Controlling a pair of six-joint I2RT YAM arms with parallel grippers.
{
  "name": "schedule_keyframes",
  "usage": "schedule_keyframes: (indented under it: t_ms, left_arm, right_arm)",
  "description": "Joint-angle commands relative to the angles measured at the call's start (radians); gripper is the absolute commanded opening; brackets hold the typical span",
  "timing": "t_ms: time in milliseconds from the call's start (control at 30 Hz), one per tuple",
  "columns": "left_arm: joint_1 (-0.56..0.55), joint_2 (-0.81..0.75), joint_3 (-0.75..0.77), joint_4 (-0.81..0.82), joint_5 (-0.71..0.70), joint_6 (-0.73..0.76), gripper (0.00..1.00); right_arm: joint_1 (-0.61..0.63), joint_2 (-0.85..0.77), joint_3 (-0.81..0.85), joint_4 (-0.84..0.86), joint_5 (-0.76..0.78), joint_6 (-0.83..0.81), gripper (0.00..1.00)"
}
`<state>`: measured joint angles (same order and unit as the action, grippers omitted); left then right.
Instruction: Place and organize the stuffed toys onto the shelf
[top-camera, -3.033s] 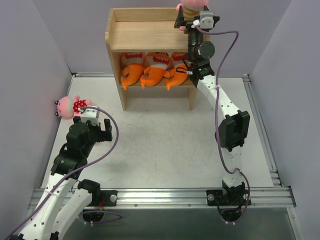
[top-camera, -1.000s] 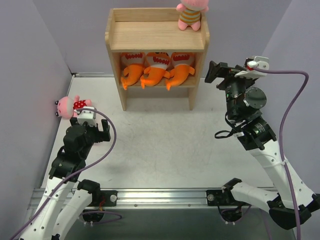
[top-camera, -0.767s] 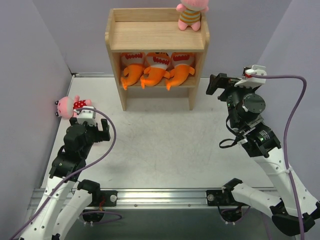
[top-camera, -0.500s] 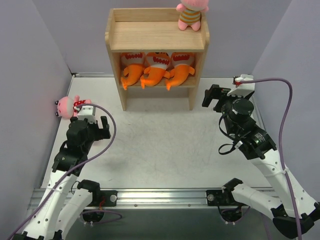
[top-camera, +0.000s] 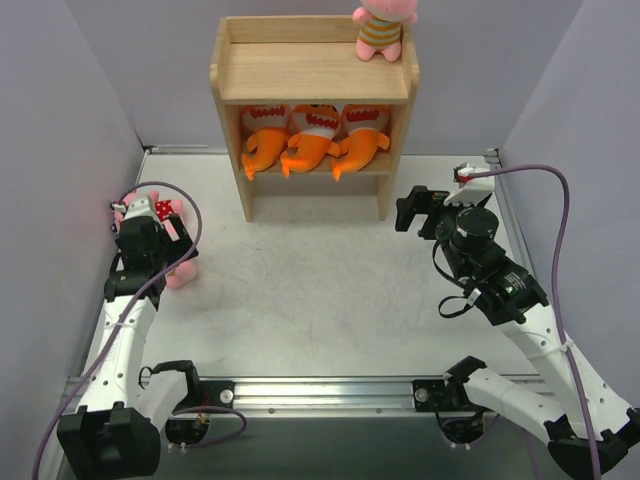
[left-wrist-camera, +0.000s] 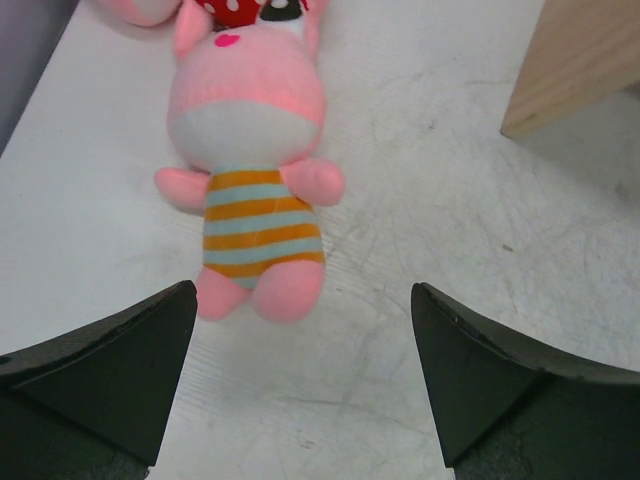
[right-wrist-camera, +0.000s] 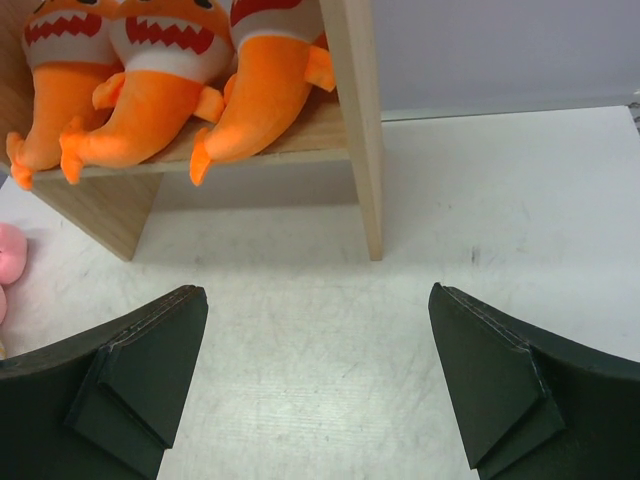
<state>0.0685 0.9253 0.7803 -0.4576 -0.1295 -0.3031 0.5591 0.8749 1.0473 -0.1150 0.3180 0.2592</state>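
Three orange fish toys (top-camera: 310, 138) lie side by side on the middle tier of the shelf (top-camera: 300, 75), toothy white mouths toward the back and tails hanging over the board's front edge. The wooden shelf stands at the far edge of the table (top-camera: 320, 300), about midway along it. On its top tier a pink doll in stripes (top-camera: 382, 25) sits upright in the back right corner, against the raised rim.

The other two dolls are down on the table beside its left edge. The second striped doll (left-wrist-camera: 262, 210) lies flat on its back, feet pointing at the left wrist camera and head toward the polka-dot doll (left-wrist-camera: 232, 8), which it touches or overlaps at the top of that view. From above, the polka-dot doll shows only as a bit of pink and red behind the arm, and both pink feet of the striped one peek out.

The left gripper (left-wrist-camera: 300, 370) hovers over the striped doll, fingers spread wide to either side of its legs, touching nothing and holding nothing.

The right gripper (right-wrist-camera: 320, 370) hangs over the table near its right edge, level with the shelf's front right post, facing the fish. Its fingers are also fully apart and hold nothing
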Motion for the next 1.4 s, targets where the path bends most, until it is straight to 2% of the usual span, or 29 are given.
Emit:
schedule_keyframes:
  t_ms: [0,133,267,300,367,567,633,833,1033,1233,1367]
  left_arm:
    - [0.074,0.043,0.074,0.076,0.013,-0.048,0.97]
    - [0.204,0.125,0.06,0.132,0.063,-0.105,0.98]
    - [0.313,0.179,-0.004,0.221,0.2,-0.157,1.0]
    - [0.323,0.184,-0.027,0.24,0.212,-0.159,0.95]
    - [0.338,0.207,-0.033,0.273,0.215,-0.146,0.94]
    - [0.341,0.3,-0.026,0.316,0.235,-0.073,0.87]
    - [0.35,0.329,-0.03,0.358,0.272,-0.061,0.81]
    - [0.375,0.469,-0.038,0.476,0.37,-0.048,0.72]
    - [0.375,0.538,-0.044,0.485,0.401,-0.07,0.7]
    - [0.373,0.576,-0.055,0.497,0.439,-0.111,0.6]
    - [0.358,0.581,-0.061,0.507,0.449,-0.123,0.44]
  right_arm:
    - [0.002,-0.016,-0.016,0.02,-0.063,0.008,0.98]
    - [0.001,-0.014,-0.021,0.026,-0.097,0.0,0.98]
    - [-0.001,-0.011,-0.035,0.04,-0.109,-0.012,0.98]
    - [-0.001,-0.011,-0.038,0.043,-0.112,-0.014,0.98]
    - [-0.001,-0.01,-0.047,0.049,-0.118,-0.021,0.98]
    - [0.001,-0.007,-0.064,0.055,-0.123,-0.043,0.98]
    - [-0.001,-0.007,-0.066,0.058,-0.123,-0.044,0.98]
    - [-0.001,-0.001,-0.073,0.061,-0.12,-0.057,0.98]
    - [-0.001,-0.002,-0.075,0.061,-0.106,-0.063,0.98]
    - [-0.001,0.01,-0.073,0.064,-0.109,-0.063,0.98]
    - [-0.001,0.01,-0.076,0.067,-0.109,-0.064,0.98]
